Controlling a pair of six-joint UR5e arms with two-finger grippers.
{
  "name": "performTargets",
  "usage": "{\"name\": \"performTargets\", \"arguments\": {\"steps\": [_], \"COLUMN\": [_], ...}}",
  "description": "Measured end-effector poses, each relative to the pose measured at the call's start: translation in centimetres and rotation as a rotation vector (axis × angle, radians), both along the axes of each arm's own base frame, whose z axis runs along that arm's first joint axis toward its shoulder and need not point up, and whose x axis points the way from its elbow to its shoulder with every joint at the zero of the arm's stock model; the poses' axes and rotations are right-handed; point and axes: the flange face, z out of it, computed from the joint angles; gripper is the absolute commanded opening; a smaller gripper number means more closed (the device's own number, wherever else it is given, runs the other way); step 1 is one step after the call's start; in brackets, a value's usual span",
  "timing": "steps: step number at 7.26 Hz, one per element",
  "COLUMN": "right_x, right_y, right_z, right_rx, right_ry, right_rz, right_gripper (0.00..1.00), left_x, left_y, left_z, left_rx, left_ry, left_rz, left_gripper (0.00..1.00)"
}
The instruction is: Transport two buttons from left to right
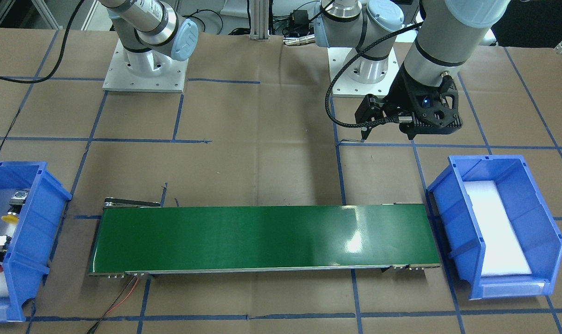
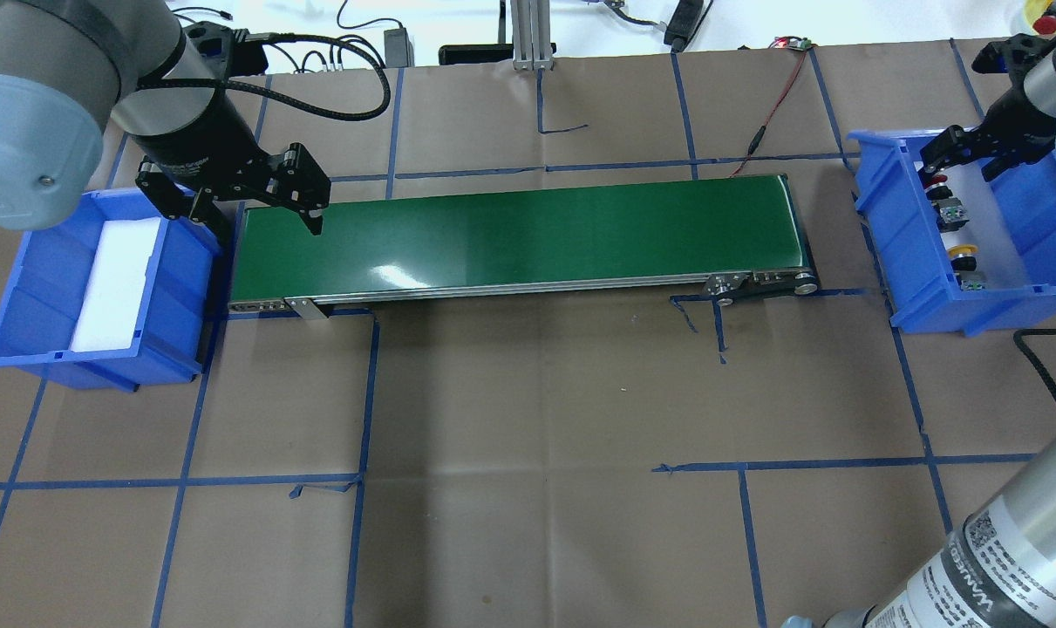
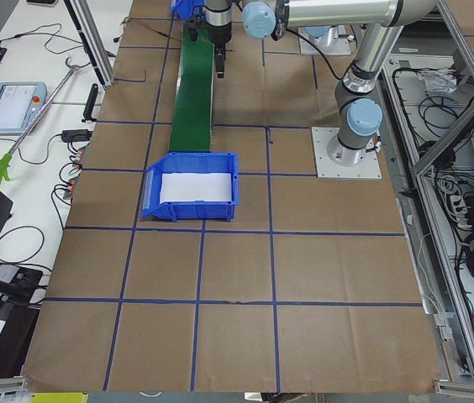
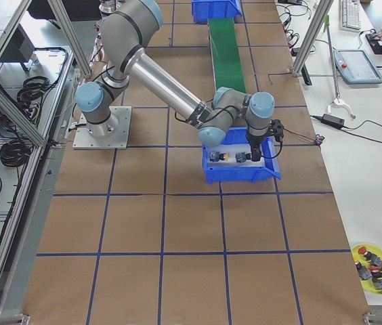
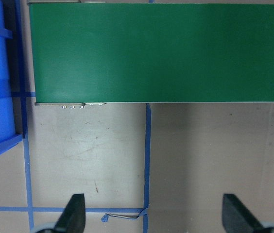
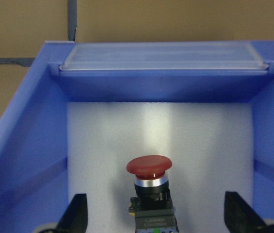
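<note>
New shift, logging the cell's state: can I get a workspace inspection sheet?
Surface: brown paper table with blue tape grid; green conveyor belt bare.
Job's things: red button and yellow button on white foam in the right blue bin; left blue bin holds only foam.
Clutter: nothing seen.
Pincers: left pincer open above the table beside the belt; right pincer open above the red button.
Cables: red-black wire by the belt's end; braided cable on the left arm.
Surroundings: yellow dish of spare parts, teach pendant.
</note>
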Motion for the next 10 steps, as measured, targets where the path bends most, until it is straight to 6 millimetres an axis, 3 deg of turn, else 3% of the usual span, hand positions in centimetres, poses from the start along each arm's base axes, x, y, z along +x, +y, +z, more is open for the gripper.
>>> {"name": "performTargets", "arguments": {"steps": [2, 3, 5, 7, 9, 10], "right_x": [2.2, 4.4, 12.2, 21.0, 31.0, 34.9], "right_y": [2.2, 3.4, 5.5, 7.7, 9.9, 11.1], "right_z": [7.6, 11.9, 18.7, 22.0, 22.4, 21.9], "right_rx": [-0.042, -0.083, -0.153, -0.156, -0.104, -0.066], "right_ry": [0.019, 0.041, 0.091, 0.075, 0.007, -0.016], "right_rz": [-0.012, 0.008, 0.103, 0.146, 0.073, 0.037], "right_gripper": [1.00, 1.00, 1.00, 1.00, 1.00, 1.00], "left_x": [0.0, 0.0, 0.0, 0.0, 0.0, 0.0], "left_y": [0.0, 0.0, 0.0, 0.0, 0.0, 0.0], "left_z": [0.0, 0.0, 0.1, 0.1, 0.1, 0.0], "left_rx": [-0.001, -0.001, -0.001, -0.001, -0.001, -0.001], "left_ry": [0.000, 0.000, 0.000, 0.000, 0.000, 0.000], "left_rz": [-0.001, -0.001, -0.001, -0.001, 0.000, 0.000], "left_gripper": [1.00, 1.00, 1.00, 1.00, 1.00, 1.00]}}
